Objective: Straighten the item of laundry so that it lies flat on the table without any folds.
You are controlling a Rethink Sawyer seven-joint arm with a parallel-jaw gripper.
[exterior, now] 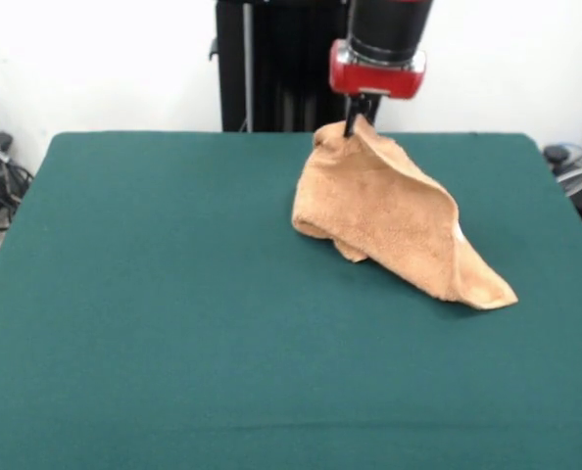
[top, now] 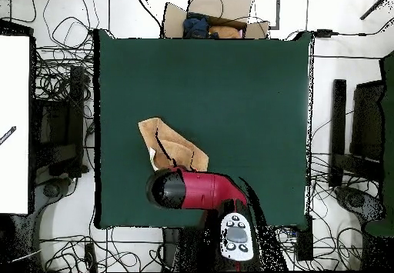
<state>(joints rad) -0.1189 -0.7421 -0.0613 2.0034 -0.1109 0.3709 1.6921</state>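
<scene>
The item of laundry, a peach-orange towel, stands tented and creased on the far right part of the green table. Its top corner is pulled up and its lower corner trails toward the right front, resting on the felt. My gripper comes down from above and is shut on that raised top corner. In the overhead view the towel lies folded just above the red arm, which hides the gripper. The table spreads wide around it.
A cardboard box with cloth items sits past the table's top edge in the overhead view. Cables cover the floor on both sides. A white panel stands at the left.
</scene>
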